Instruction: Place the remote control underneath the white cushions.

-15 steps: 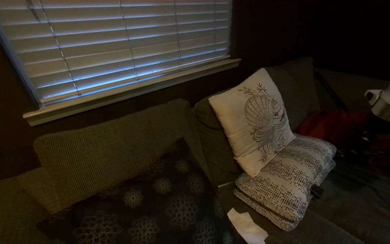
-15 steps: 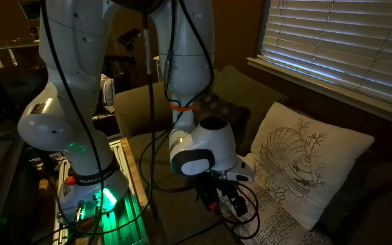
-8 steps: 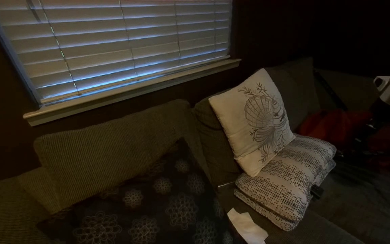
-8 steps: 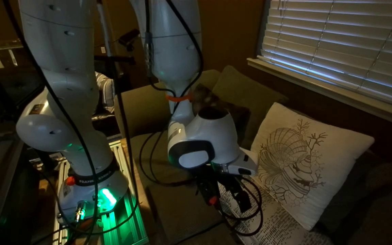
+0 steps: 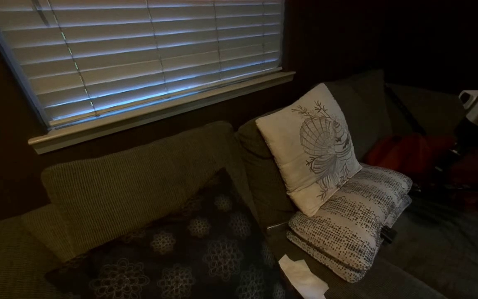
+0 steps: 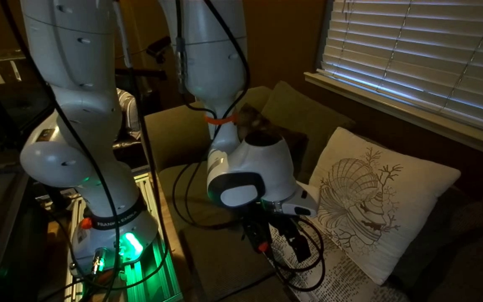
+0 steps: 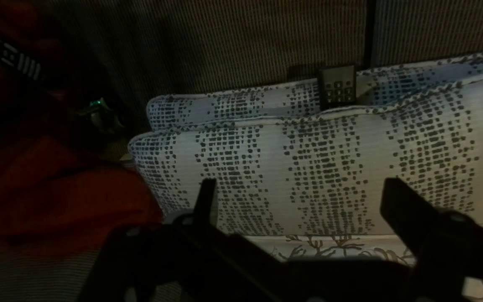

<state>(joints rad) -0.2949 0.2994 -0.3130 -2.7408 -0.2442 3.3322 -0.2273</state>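
Remote control [image 7: 337, 87] partly under upper speckled cushion [image 7: 325, 167]

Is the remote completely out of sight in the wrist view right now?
No, the buttoned end of the remote shows there, jutting past a piped edge of the speckled cushion.

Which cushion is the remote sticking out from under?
The flat speckled cushion: the remote control juts from beneath its upper layer. It shows at neither the leaning shell-print cushion nor the dark patterned cushion.

It is dim, bluish light edging the blinds [image 5: 118, 46] and green glare on the robot's base [image 6: 103, 240].
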